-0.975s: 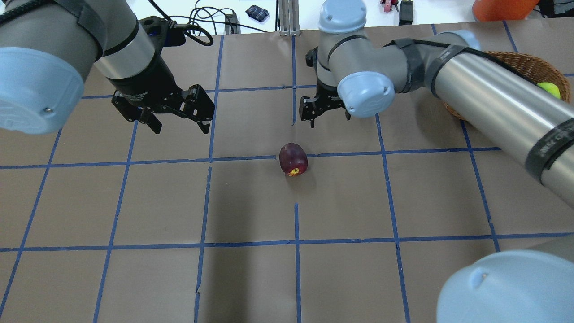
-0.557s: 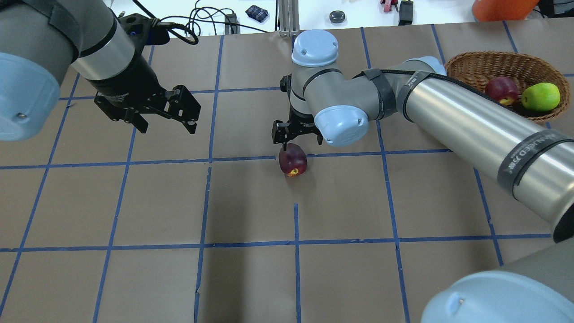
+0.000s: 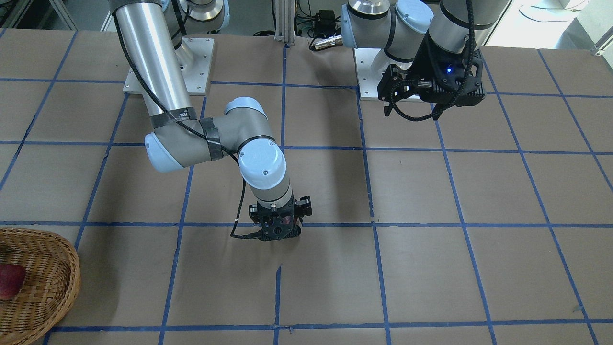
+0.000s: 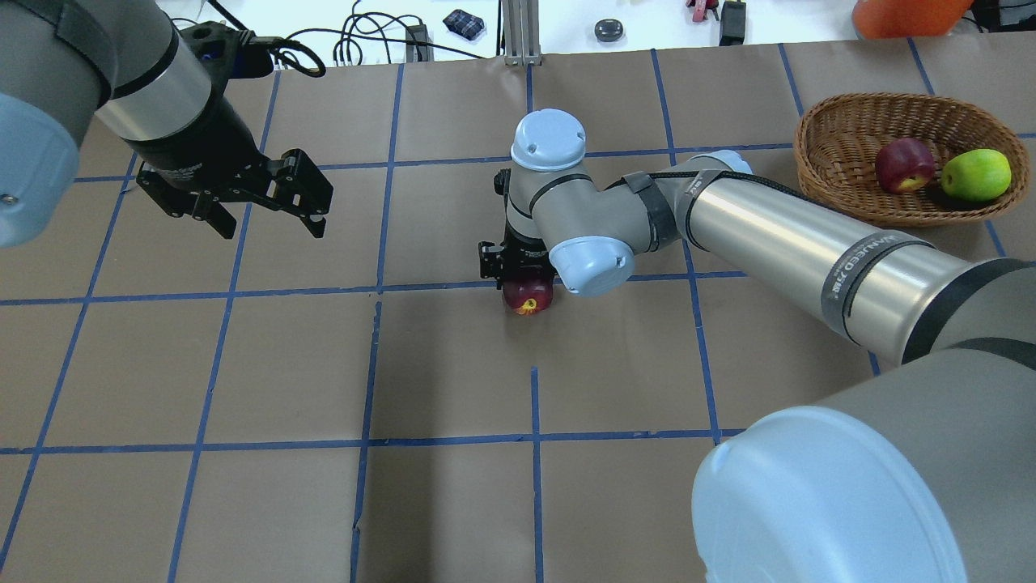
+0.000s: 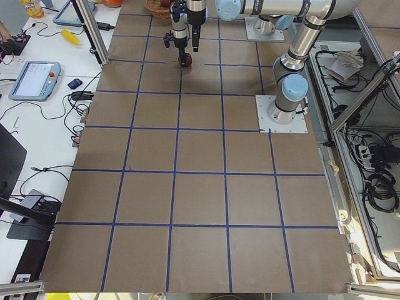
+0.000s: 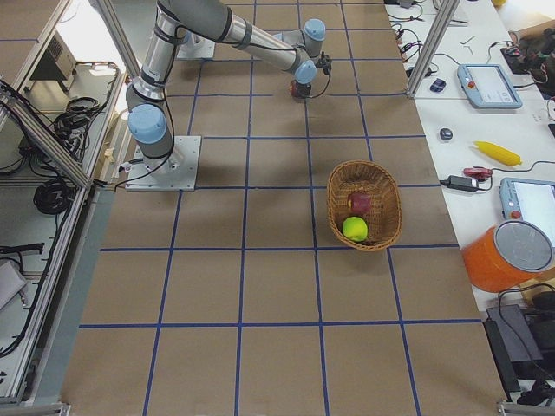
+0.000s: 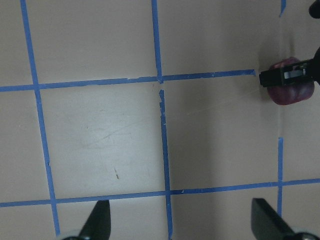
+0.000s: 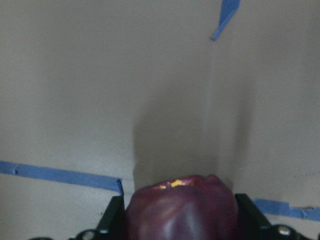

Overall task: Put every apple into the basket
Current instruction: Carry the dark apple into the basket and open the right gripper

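A dark red apple point(image 4: 528, 296) lies on the brown paper at the table's middle. My right gripper point(image 4: 518, 275) is lowered over it, open, one finger close on each side; the right wrist view shows the apple point(image 8: 180, 210) filling the gap between the fingers point(image 8: 114, 216). The wicker basket point(image 4: 842, 121) stands at the far right with a red apple point(image 4: 905, 164) and a green apple point(image 4: 975, 174) inside. My left gripper point(image 4: 267, 223) hangs open and empty above the table's left part, well away from the apple point(image 7: 290, 90).
Blue tape lines cross the brown paper. An orange container point(image 4: 898, 16), cables and small items lie beyond the far edge. My right forearm point(image 4: 777, 235) stretches between the apple and the basket. The arm bases point(image 3: 167, 72) stand at the robot's side.
My right gripper has moved left and toward the apple, then come down over it. My right arm no longer covers the basket. My left gripper has drifted left, still open.
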`<control>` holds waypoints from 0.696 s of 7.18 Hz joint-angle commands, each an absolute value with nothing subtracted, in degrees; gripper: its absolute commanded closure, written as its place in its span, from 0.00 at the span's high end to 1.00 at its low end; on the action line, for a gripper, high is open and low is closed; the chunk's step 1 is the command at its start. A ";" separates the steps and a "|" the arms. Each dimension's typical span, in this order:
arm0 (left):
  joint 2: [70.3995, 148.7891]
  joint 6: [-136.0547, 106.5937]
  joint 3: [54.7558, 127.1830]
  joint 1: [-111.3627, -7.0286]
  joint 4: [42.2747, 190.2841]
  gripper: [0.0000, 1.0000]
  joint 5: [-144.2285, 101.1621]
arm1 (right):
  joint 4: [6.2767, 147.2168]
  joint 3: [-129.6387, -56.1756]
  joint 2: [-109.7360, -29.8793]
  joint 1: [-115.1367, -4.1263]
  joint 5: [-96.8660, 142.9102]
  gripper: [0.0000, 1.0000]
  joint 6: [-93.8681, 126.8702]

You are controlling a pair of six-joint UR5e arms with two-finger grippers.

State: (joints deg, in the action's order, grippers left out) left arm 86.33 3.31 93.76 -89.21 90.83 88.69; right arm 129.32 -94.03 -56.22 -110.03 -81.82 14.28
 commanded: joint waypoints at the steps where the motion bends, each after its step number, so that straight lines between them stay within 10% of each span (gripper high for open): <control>1: 86.31 -0.59 93.87 -89.21 91.32 1.00 89.12 | 130.26 -91.86 -57.73 -108.73 -82.17 0.00 14.33; 5: 86.31 -0.53 94.04 -89.21 90.44 1.00 88.77 | 118.49 -80.62 -61.96 -84.97 -84.80 0.00 -2.23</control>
State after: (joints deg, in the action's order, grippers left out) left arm 86.34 -0.51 93.90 -89.21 90.58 88.82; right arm 121.41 -84.26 -61.68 -93.45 -83.30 5.04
